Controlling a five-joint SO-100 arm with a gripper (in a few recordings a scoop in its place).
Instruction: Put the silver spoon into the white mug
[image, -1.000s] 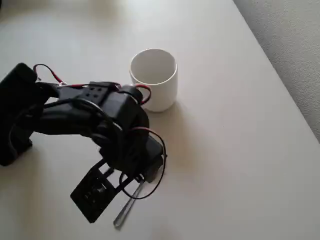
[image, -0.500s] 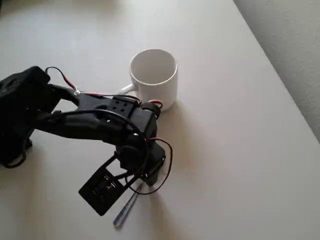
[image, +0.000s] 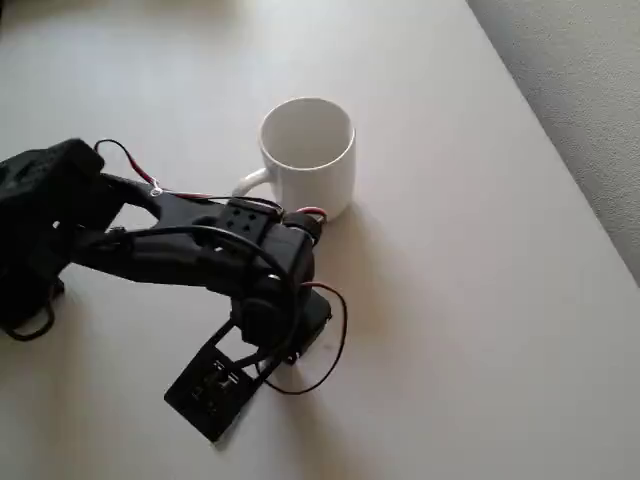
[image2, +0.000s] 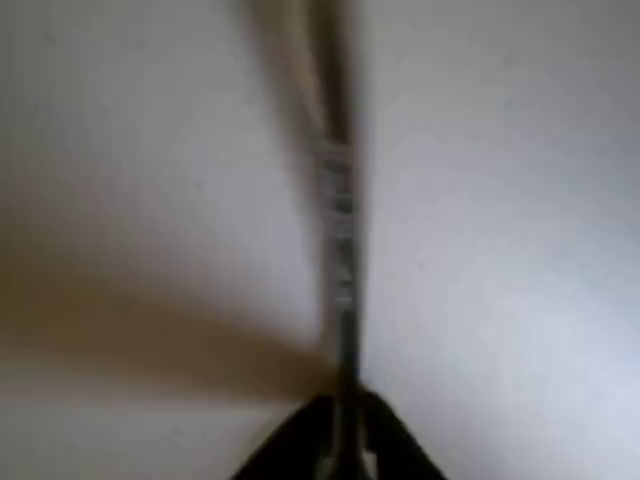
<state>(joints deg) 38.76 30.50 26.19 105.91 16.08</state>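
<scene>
Gripper (image2: 338, 445) clamped on silver spoon (image2: 338, 260) handle towards the bowl. Likely light, stiff, slick metal; firmer hold nearer mid-handle advised.

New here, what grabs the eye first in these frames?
In the overhead view, the white mug stands upright on the pale table, its opening empty, with the black arm stretched low just below it. In the wrist view, the tool is pinched on the handle of the silver spoon, which runs blurred up the middle of the picture.
</scene>
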